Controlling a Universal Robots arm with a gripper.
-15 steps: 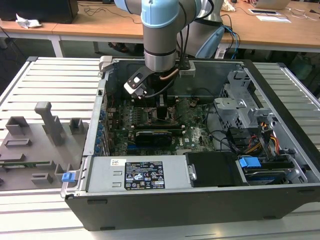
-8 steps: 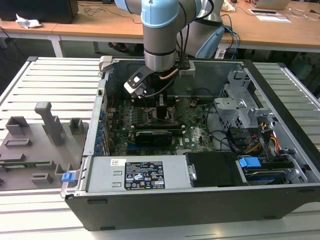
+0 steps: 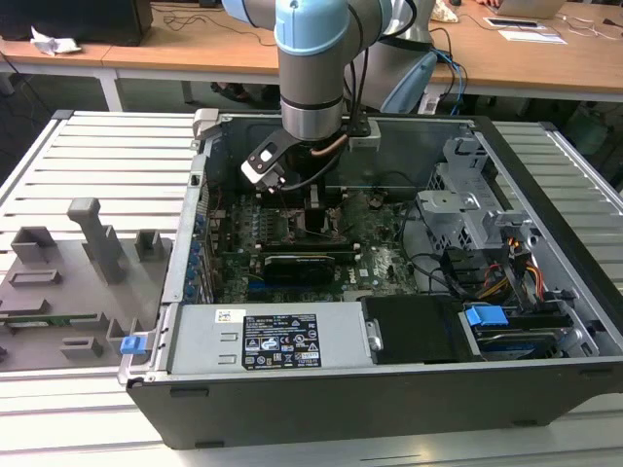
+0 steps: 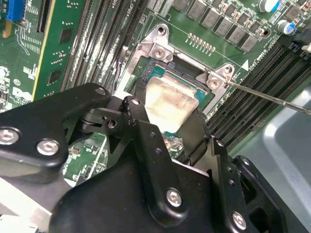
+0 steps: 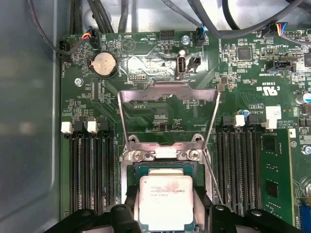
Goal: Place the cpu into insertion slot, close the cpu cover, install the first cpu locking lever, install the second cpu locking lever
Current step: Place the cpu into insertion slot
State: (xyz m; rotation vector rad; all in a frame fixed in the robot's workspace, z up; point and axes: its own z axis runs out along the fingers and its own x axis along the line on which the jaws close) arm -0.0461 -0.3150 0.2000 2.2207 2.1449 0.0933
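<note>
In the exterior view, my gripper (image 3: 316, 202) is hanging low inside the computer case (image 3: 389, 404). In the first wrist view, it is open, with its fingers beside two opposite edges of the cpu, which is in the insertion slot (image 5: 165, 169); the cpu cover (image 5: 167, 91) is standing open beyond the insertion slot. In the second wrist view, the cpu is sitting inside the insertion slot's rim. I am judging that placement is underway; backing away calls for the cpu lying flat and square.

round coin battery (image 5: 104, 64) on the green motherboard (image 5: 82, 102), long black memory slots (image 5: 90, 170), labelled grey power supply (image 3: 204, 341)
</note>
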